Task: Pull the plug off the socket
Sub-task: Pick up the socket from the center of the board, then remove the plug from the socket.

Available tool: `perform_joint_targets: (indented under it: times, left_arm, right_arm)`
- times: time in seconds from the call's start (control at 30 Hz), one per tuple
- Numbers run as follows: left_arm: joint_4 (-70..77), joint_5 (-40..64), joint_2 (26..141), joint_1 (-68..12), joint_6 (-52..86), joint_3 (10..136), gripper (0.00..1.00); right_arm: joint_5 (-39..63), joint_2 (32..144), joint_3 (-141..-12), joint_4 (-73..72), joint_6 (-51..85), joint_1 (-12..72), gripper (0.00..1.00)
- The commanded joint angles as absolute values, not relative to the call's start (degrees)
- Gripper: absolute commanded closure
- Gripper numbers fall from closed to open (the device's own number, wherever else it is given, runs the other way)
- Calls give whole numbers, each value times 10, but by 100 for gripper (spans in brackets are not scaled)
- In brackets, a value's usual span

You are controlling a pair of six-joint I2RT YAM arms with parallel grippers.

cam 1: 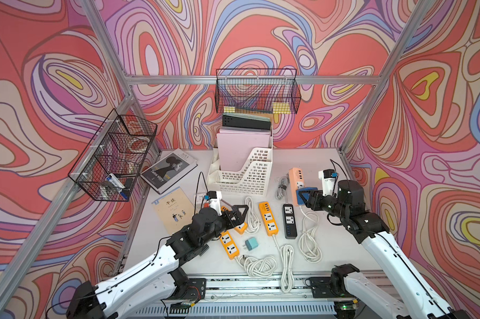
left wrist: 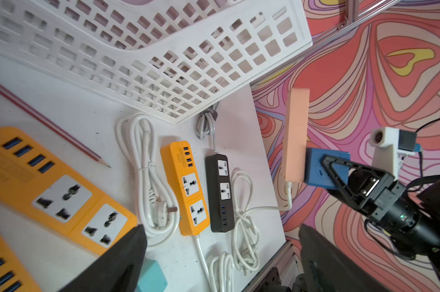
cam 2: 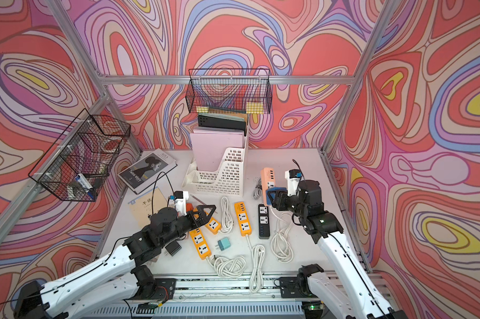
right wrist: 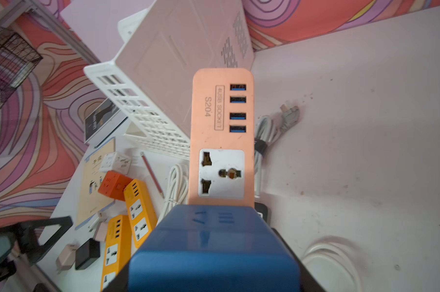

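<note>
With right gripper (cam 1: pixel 305 196), pinched blue plug (cam 1: pixel 299 195) at far right of table (cam 1: pixel 335 256); sat plugged into near end of peach power strip (cam 1: pixel 296 176), just beyond fingertips. Held left gripper (cam 1: pixel 240 214) spread wide over orange power strips (cam 1: pixel 229 244), well apart.

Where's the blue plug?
Right side in a top view: blue plug, gripped by the right end effector, plugged into the peach power strip beside the black strip.

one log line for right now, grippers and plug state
right gripper: shut on blue plug | blue plug: seated in peach power strip | left gripper: open, empty | step: plug not yet out
</note>
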State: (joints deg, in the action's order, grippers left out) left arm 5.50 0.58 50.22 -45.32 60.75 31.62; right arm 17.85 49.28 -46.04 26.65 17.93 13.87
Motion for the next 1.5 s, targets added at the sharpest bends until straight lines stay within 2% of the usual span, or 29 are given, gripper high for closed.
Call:
perform_joint_targets:
  times: [0.0,0.27,0.53,0.73,0.87,1.03,1.13,1.23,1.37,1.47]
  left_arm:
    - [147,41,523,-450,624,343,1]
    - [181,37,545,-450,668,320,1]
    - [168,25,580,-451,666,307,1]
    - [111,-42,577,-450,669,281,14]
    - [104,-39,595,-451,687,268,19]
    - [168,-3,639,-451,705,270,35]
    - [198,9,658,-451,725,274,49]
    - [217,11,667,-451,742,274,70]
    - [155,-9,659,-450,715,290,91]
    - [68,-34,650,-451,667,321,99]
  right_arm:
    - [235,465,-440,196,190,178,71]
    - [264,477,-408,142,166,291,71]
    - [213,595,-455,139,118,436,71]
    - [218,635,-474,120,120,460,71]
    - [225,642,-480,118,120,459,71]
    - [229,659,-488,124,124,460,71]
    - [225,671,-496,134,127,460,71]
    - [224,681,-504,145,128,460,71]
    - [220,697,-522,171,137,460,71]
    - [205,711,-547,201,152,458,71]
